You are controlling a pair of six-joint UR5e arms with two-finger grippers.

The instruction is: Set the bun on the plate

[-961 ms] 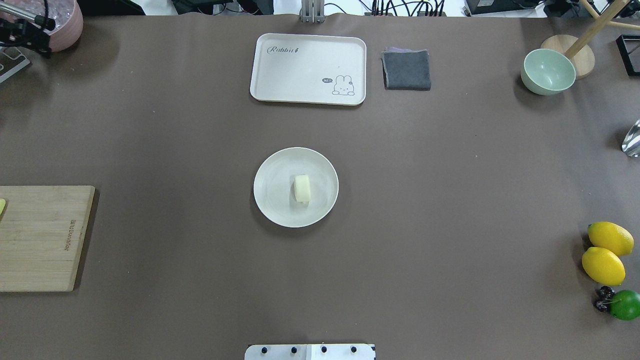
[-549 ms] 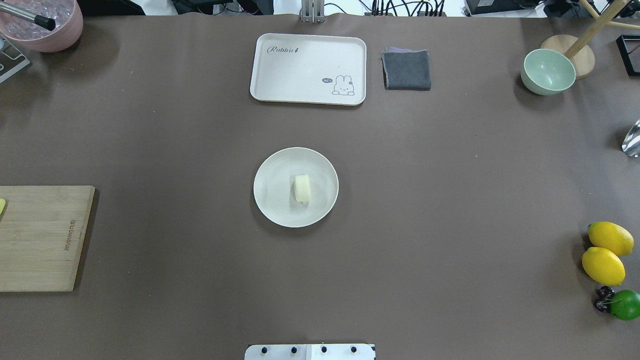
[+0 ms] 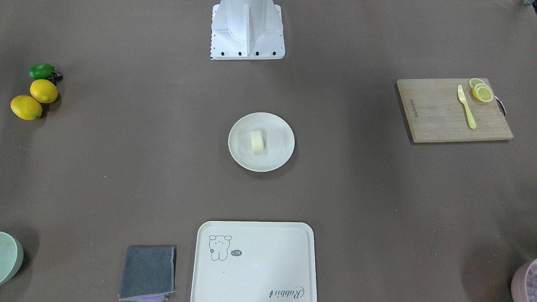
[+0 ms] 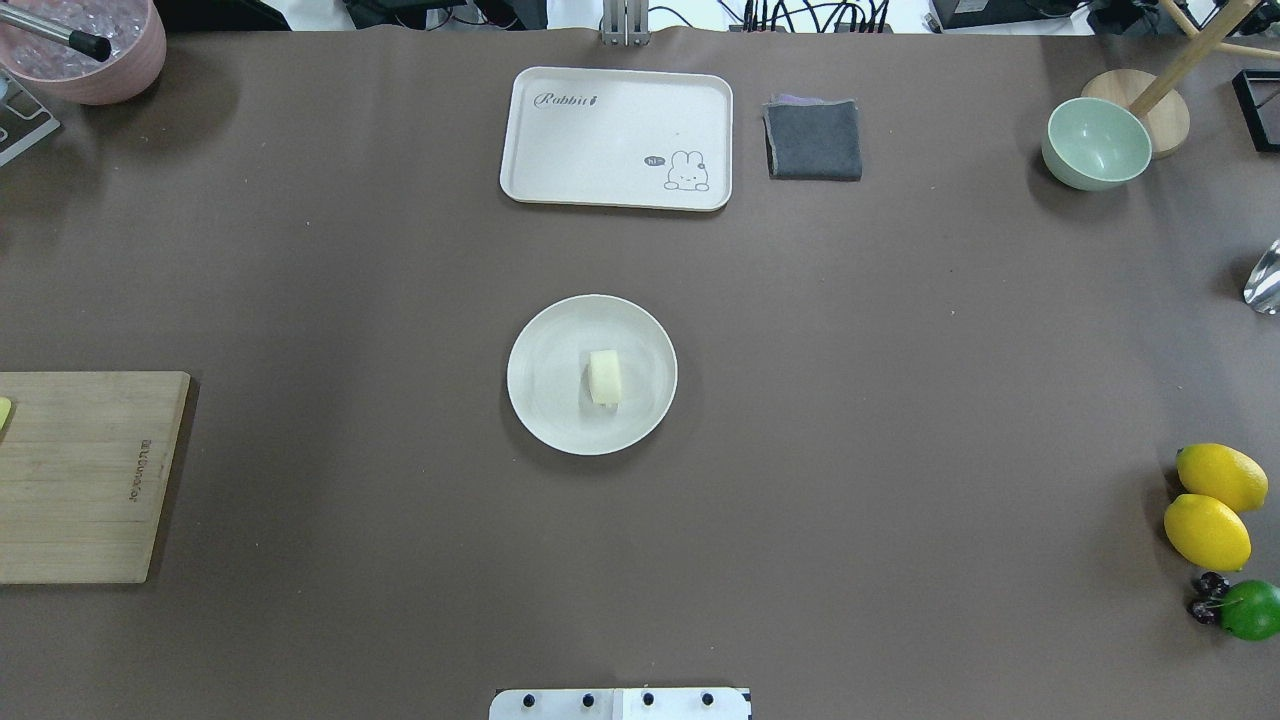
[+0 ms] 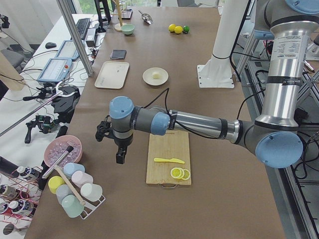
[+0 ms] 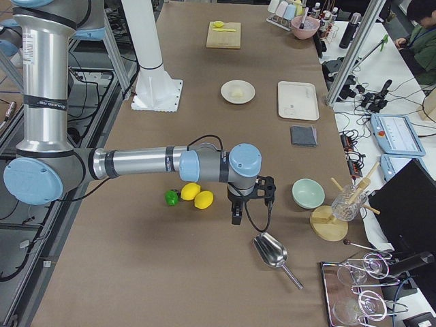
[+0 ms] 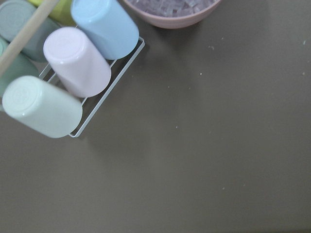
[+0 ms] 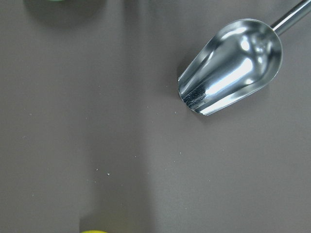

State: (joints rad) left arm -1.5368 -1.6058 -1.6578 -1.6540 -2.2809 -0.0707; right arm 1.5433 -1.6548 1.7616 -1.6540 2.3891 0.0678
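Cream-white and soft-looking, the small stubby cylindrical bun lies on its side near the middle of the round cream-white shallow plate, at the centre of the overhead frame, with nothing touching it. It sits just where it did a second ago. The one change is in the upper left corner of the overhead view: dark hardware of the left arm showed beside the pink bowl of ice a second ago and is now gone from the frame.

The side views place both arms well away from the plate. The left gripper hangs over bare brown table between the pink bowl and the pale wooden cutting board, in the lower middle of its frame. The right gripper hangs near the two yellow lemons, at the centre of its frame. Only these side views show the grippers, so I cannot tell whether either set of jaws is spread or pressed together. Neither wrist view shows fingers or anything carried.

I judge the placing done: the bun is released and settled, the arms are backed off, and nothing is left but to stop
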